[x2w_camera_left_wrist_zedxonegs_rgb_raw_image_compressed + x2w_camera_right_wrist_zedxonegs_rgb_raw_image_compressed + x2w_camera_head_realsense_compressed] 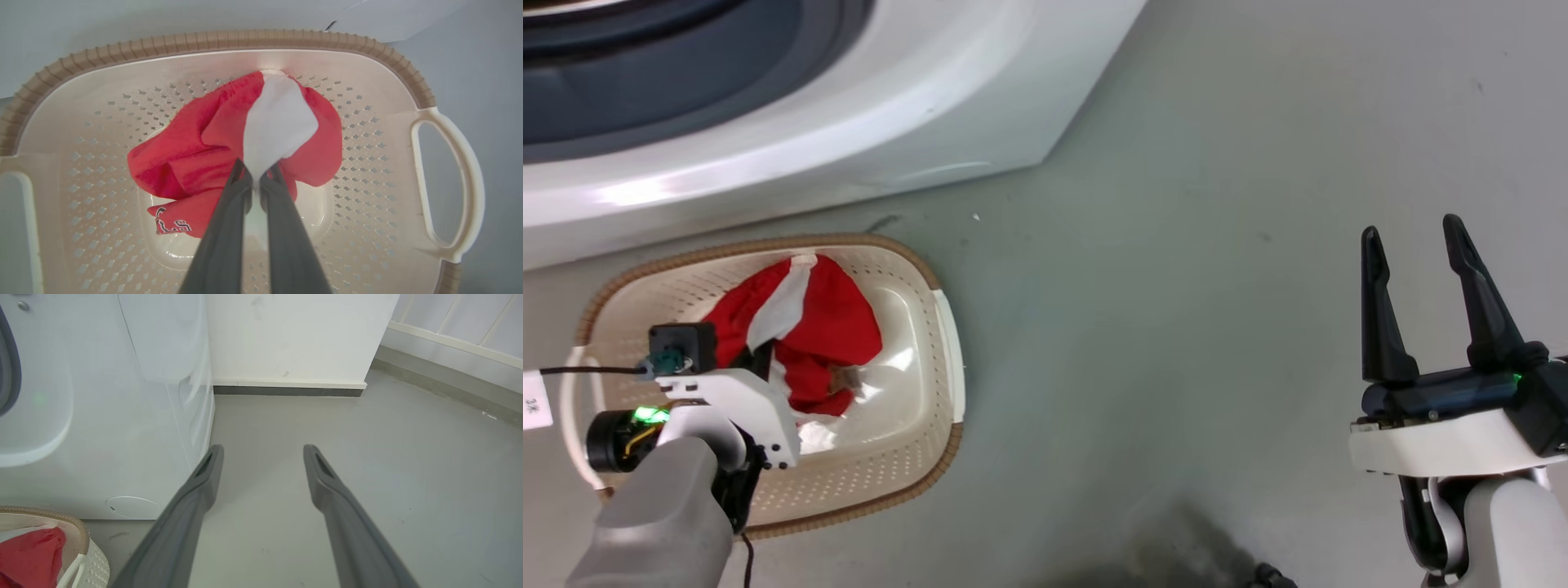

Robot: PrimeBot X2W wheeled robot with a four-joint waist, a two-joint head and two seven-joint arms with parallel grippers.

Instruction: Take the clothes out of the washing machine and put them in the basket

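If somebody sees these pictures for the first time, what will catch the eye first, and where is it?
The red and white garment stands out, bunched inside the cream basket on the floor before the washing machine. The left gripper pinches its white panel from above. The right gripper hangs open over the floor at the right.

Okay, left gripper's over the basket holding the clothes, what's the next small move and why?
Probably open the left gripper: it is shut on a white stripe of the clothes, and they sit inside the basket.
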